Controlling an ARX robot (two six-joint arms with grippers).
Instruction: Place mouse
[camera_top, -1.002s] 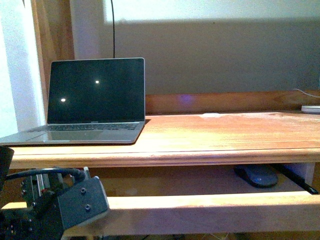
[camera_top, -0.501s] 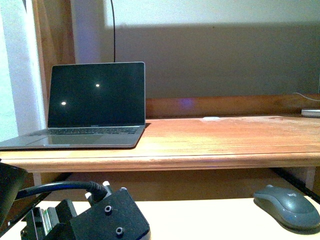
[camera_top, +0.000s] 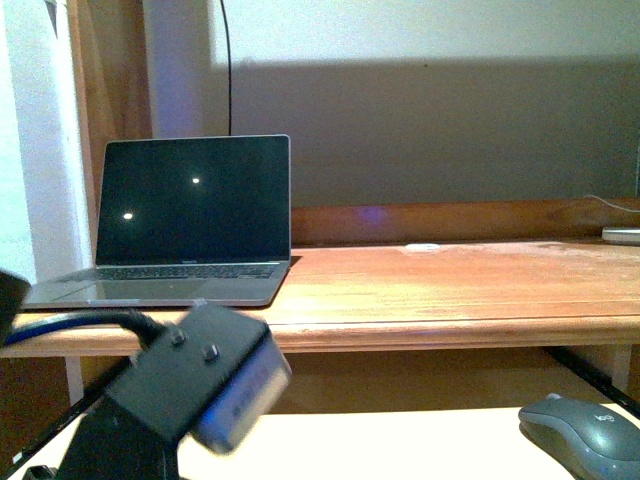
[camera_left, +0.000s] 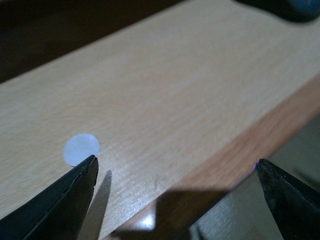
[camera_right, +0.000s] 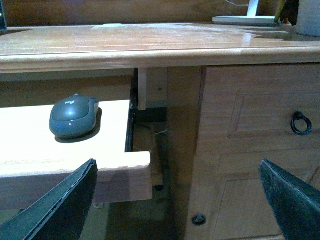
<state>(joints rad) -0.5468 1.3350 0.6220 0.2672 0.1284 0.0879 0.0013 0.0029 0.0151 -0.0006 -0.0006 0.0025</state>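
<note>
Left gripper (camera_left: 176, 162) is hanging wide open over the pale pull-out shelf (camera_top: 400, 440), gripping nothing, and the right gripper (camera_right: 177, 162) is gaping just as wide and empty. The mouse (camera_right: 74, 116) is lying free on that shelf near its right end, under the desk top (camera_top: 450, 280). A small white disc (camera_left: 81, 149) is sitting on the shelf near the left gripper. The laptop (camera_top: 190, 215) is standing open, its screen dark, at the desk's left end.
</note>
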